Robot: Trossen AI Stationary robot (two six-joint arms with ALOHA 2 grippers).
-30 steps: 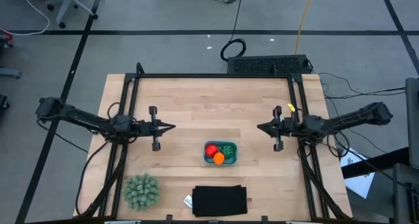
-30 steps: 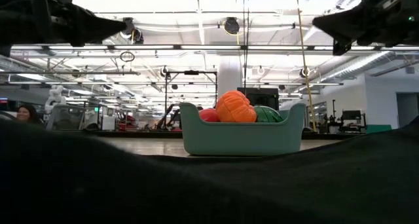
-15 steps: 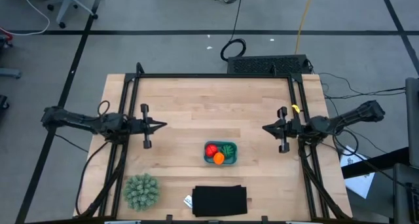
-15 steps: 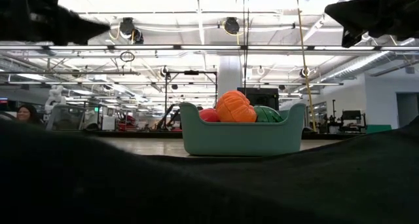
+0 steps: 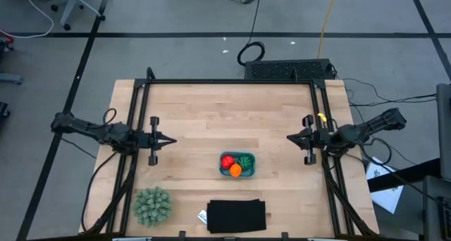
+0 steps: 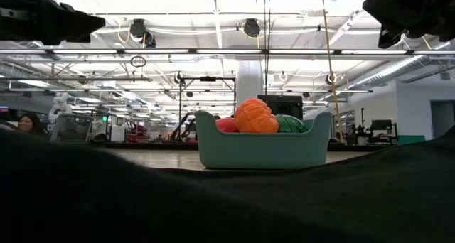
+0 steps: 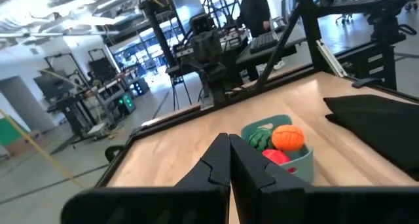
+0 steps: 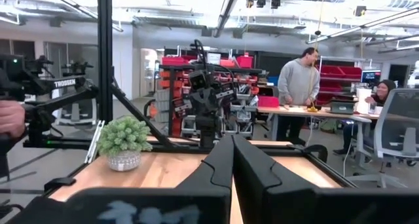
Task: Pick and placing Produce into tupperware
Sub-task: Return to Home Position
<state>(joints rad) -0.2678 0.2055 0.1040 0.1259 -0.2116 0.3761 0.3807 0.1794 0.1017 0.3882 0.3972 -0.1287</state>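
Three little toy pieces lie inside the teal tub (image 5: 237, 153): the red piece (image 5: 226, 161), the green striped piece (image 5: 245, 161) and the orange piece (image 5: 235, 170). From above, the red and green ones lie side by side, and the orange one sits up against both. In the low view the orange one pokes up highest over the rim, with the other two peeking out behind it on each side. The tub stands on the wooden table (image 5: 211, 107), a bit nearer the front edge than the middle. The left gripper (image 5: 171, 139) hangs over the table's left side, well apart from the tub, pointing toward the middle. Its two fingers are pressed together with nothing between them. The right gripper (image 5: 289, 137) hangs over the right side, also well apart from the tub, pointing at the other one. Its fingers are pressed together too and hold nothing. A spiky green potted plant sits near the front left corner. A flat black thing (image 5: 237, 215) lies at the front edge, near the tub. A person (image 8: 298, 83) stands in the room beyond the table.
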